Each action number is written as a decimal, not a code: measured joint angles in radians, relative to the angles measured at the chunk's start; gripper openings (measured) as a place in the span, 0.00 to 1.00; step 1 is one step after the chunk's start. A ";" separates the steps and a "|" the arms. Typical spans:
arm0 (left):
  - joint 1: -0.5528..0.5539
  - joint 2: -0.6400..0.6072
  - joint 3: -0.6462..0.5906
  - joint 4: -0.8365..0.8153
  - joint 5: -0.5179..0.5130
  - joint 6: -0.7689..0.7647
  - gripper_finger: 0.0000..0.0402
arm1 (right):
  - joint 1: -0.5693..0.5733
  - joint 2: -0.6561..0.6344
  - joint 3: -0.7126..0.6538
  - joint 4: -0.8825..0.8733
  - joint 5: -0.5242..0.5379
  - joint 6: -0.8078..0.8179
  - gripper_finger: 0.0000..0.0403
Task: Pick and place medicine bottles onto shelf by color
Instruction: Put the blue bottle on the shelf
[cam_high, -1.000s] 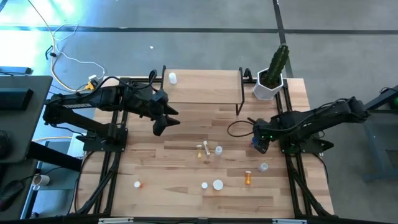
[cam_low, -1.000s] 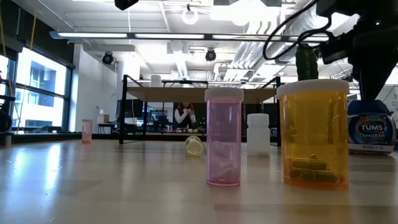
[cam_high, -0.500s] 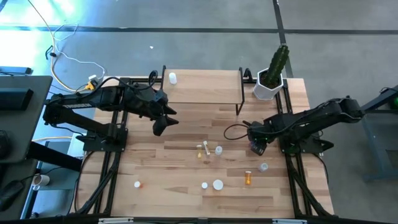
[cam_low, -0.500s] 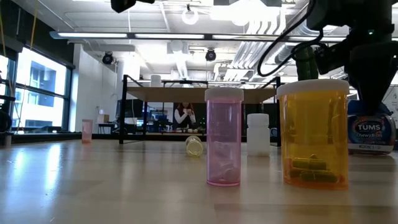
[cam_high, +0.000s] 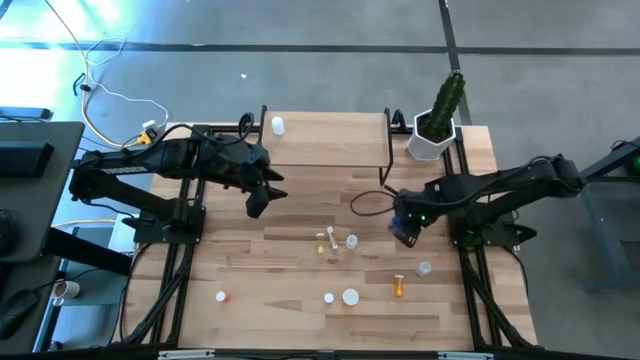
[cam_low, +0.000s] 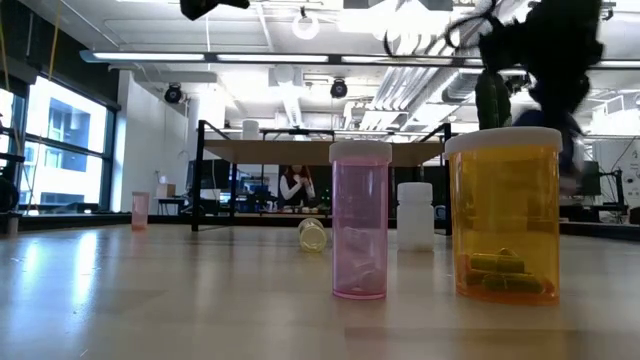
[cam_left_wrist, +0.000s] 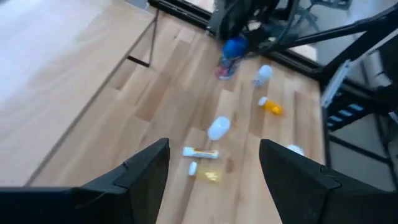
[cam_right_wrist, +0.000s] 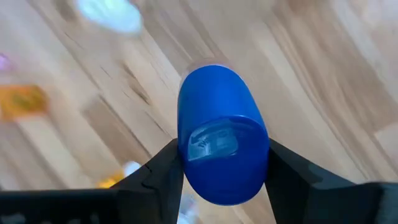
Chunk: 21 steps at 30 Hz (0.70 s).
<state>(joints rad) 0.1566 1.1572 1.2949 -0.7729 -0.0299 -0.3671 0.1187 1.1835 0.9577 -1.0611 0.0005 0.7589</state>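
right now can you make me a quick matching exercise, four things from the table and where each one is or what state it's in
Things:
1. blue jar
2. white bottle
3. orange bottle
4. left pincer

Places or states:
a. open and empty, above the table near the shelf's front left
b. standing on the shelf
c. on the tabletop near the front edge, right of centre
d. clamped in the right pincer, lifted off the table

Pairs: 1-d, 2-b, 3-c, 4-a
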 joint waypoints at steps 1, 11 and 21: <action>0.000 0.000 0.000 -0.008 -0.013 0.013 0.59 | -0.008 0.000 0.025 0.000 0.000 -0.005 0.40; 0.037 0.000 0.000 -0.049 -0.113 0.081 0.59 | -0.143 0.002 0.245 0.000 0.044 -0.112 0.40; 0.150 0.000 0.000 -0.050 -0.113 0.154 0.59 | -0.360 0.070 0.431 -0.005 0.057 -0.266 0.40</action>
<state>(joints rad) 0.3067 1.1572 1.2949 -0.8225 -0.1425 -0.2133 -0.2416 1.2536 1.3886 -1.0658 0.0579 0.4931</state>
